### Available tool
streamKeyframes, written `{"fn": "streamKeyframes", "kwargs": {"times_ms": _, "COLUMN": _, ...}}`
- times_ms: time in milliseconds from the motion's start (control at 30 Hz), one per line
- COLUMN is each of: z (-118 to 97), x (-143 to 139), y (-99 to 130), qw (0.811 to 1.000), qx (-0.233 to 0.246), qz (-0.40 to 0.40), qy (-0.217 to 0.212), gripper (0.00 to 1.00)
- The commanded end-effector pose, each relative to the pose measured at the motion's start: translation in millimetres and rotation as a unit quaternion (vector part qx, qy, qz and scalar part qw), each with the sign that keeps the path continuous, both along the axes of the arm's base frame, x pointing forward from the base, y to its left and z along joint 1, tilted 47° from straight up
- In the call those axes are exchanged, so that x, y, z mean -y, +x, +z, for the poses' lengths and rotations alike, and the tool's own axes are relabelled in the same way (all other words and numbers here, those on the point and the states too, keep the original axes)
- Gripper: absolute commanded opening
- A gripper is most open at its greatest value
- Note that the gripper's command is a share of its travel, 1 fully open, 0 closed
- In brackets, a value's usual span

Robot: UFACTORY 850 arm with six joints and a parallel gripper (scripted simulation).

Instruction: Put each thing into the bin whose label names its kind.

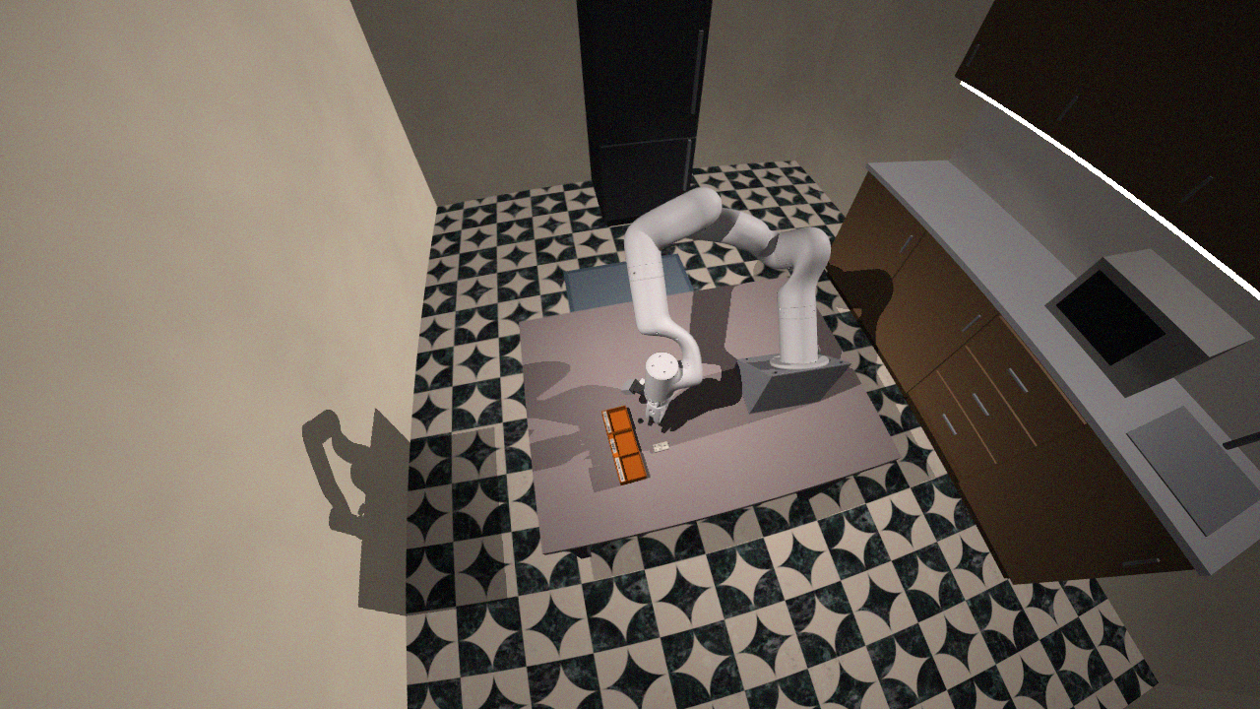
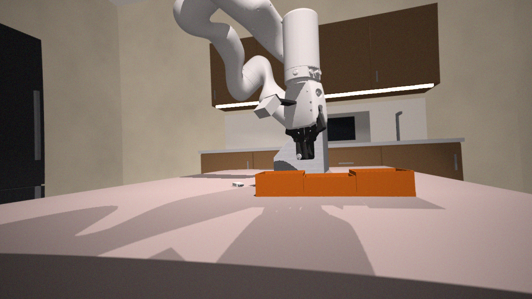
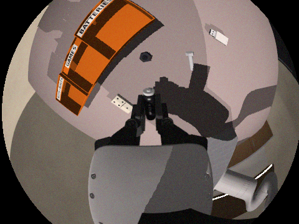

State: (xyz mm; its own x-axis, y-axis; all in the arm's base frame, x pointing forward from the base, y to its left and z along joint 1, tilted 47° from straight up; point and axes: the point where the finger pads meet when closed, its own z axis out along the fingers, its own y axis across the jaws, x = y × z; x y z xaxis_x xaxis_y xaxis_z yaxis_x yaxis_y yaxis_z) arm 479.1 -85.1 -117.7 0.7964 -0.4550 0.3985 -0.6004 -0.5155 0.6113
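Fingers of the gripper [image 3: 149, 106] are clamped on a small cylindrical battery [image 3: 148, 92], which is held in the air above the table [image 3: 233, 71], beside the row of orange bins [image 3: 101, 47]. Labels reading BATTERIES and GAMES can be read on two bins; the third label cannot be made out. A domino [image 3: 121, 102], a dark round piece [image 3: 144, 56], a bolt [image 3: 190, 61] and a USB stick [image 3: 218, 36] are seen lying on the table outside the bins.
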Motion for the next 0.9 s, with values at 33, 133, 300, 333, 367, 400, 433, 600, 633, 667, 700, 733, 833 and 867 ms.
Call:
{"fn": "streamKeyframes", "kwargs": {"times_ms": 33, "z": 4.5, "x": 6.0, "y": 25.6, "qw": 1.000, "qx": 0.001, "qz": 0.000, "qy": 0.000, "gripper": 0.00}}
{"fn": "streamKeyframes", "kwargs": {"times_ms": 133, "z": 6.5, "x": 9.0, "y": 37.0, "qw": 1.000, "qx": 0.001, "qz": 0.000, "qy": 0.000, "gripper": 0.00}}
{"fn": "streamKeyframes", "kwargs": {"times_ms": 300, "z": 10.0, "x": 14.3, "y": 57.1, "qw": 0.997, "qx": 0.055, "qz": -0.051, "qy": -0.005, "gripper": 0.00}}
{"fn": "streamKeyframes", "kwargs": {"times_ms": 333, "z": 11.0, "x": 15.8, "y": 62.8, "qw": 0.996, "qx": 0.066, "qz": -0.061, "qy": -0.006, "gripper": 0.00}}
{"fn": "streamKeyframes", "kwargs": {"times_ms": 367, "z": 12.0, "x": 17.3, "y": 68.5, "qw": 0.995, "qx": 0.074, "qz": -0.069, "qy": -0.007, "gripper": 0.00}}
{"fn": "streamKeyframes", "kwargs": {"times_ms": 400, "z": 13.0, "x": 18.8, "y": 74.2, "qw": 0.993, "qx": 0.085, "qz": -0.079, "qy": -0.008, "gripper": 0.00}}
{"fn": "streamKeyframes", "kwargs": {"times_ms": 433, "z": 14.1, "x": 20.3, "y": 80.0, "qw": 0.991, "qx": 0.096, "qz": -0.090, "qy": -0.009, "gripper": 0.00}}
{"fn": "streamKeyframes", "kwargs": {"times_ms": 600, "z": 18.0, "x": 26.3, "y": 102.9, "qw": 0.981, "qx": 0.141, "qz": -0.132, "qy": -0.013, "gripper": 0.00}}
{"fn": "streamKeyframes", "kwargs": {"times_ms": 633, "z": 18.0, "x": 26.3, "y": 102.9, "qw": 0.981, "qx": 0.141, "qz": -0.132, "qy": -0.013, "gripper": 0.00}}
{"fn": "streamKeyframes", "kwargs": {"times_ms": 667, "z": 19.0, "x": 27.8, "y": 108.6, "qw": 0.971, "qx": 0.173, "qz": -0.162, "qy": -0.016, "gripper": 0.00}}
{"fn": "streamKeyframes", "kwargs": {"times_ms": 700, "z": 20.0, "x": 29.3, "y": 114.4, "qw": 0.969, "qx": 0.180, "qz": -0.169, "qy": -0.016, "gripper": 0.00}}
{"fn": "streamKeyframes", "kwargs": {"times_ms": 733, "z": 20.4, "x": 29.8, "y": 116.3, "qw": 0.966, "qx": 0.188, "qz": -0.176, "qy": -0.017, "gripper": 0.00}}
{"fn": "streamKeyframes", "kwargs": {"times_ms": 833, "z": 20.4, "x": 29.8, "y": 116.3, "qw": 0.954, "qx": 0.219, "qz": -0.206, "qy": -0.020, "gripper": 0.00}}
{"fn": "streamKeyframes", "kwargs": {"times_ms": 867, "z": 20.4, "x": 29.9, "y": 116.9, "qw": 0.949, "qx": 0.229, "qz": -0.216, "qy": -0.021, "gripper": 0.00}}
